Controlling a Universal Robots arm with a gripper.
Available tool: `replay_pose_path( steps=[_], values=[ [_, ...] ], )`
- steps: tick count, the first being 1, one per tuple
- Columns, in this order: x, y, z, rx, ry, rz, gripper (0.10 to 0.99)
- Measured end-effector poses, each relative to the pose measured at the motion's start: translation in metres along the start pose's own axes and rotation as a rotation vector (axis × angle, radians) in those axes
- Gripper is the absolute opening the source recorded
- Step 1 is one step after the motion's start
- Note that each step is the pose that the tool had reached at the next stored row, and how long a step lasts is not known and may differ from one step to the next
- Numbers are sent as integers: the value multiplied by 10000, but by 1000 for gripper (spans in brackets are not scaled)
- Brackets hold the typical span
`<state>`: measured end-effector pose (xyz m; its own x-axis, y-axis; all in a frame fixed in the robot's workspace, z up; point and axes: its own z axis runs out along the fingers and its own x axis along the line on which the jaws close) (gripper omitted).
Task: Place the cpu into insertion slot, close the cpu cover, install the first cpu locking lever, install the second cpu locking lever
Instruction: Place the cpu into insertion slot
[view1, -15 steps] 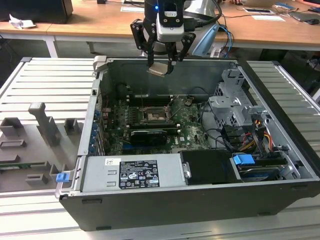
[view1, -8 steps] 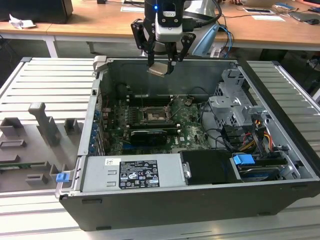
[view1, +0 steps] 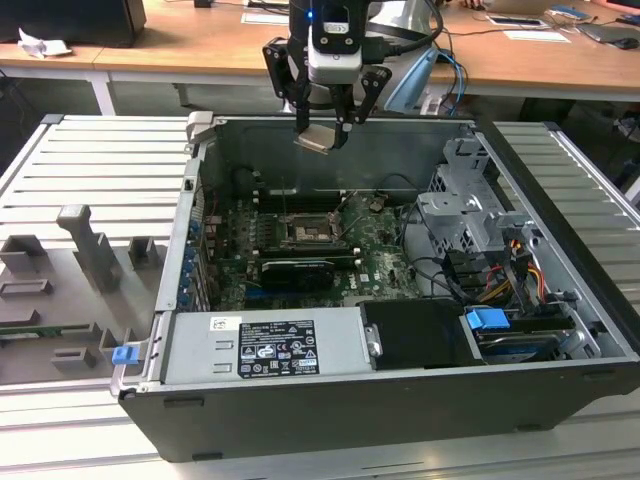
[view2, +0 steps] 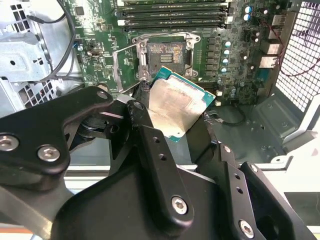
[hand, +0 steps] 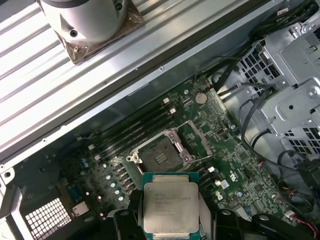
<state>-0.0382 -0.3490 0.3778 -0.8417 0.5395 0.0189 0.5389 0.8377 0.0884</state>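
Tip for drop-in: keep fingers pinching cpu square, match corners to insertion slot, go straight down, no sliding across pins imo. Gripper narrow, clamped on cpu's opposite edges, hovering well above slot. cpu cover looks flipped open beside slot. Motherboard sits low inside case.

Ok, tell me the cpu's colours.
The cpu: silvery-grey top, teal-green rim, best in the first wrist view.
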Motion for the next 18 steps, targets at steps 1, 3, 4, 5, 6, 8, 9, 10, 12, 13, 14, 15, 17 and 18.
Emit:
replay_pose_path(
  steps=[1,3,4,5,6,8,9,10,12,13,14,15,17,18],
  values=[
    [0,0,0,-1,-5,57,537],
    [0,0,0,-3,-16,178,537],
    [0,0,0,-4,-19,210,537],
    [0,0,0,-5,-23,255,537],
    [0,0,0,-6,-28,316,537],
    [0,0,0,-7,-34,386,537],
    [0,0,0,-8,-37,422,537],
    [0,0,0,-8,-41,454,537],
    [0,0,0,-10,-47,526,537],
    [0,0,0,-11,-51,578,537],
    [0,0,0,-12,-55,622,537],
    [0,0,0,-13,-60,673,537],
    [0,0,0,-15,-70,789,537],
    [0,0,0,-16,-73,830,537]
  ],
)
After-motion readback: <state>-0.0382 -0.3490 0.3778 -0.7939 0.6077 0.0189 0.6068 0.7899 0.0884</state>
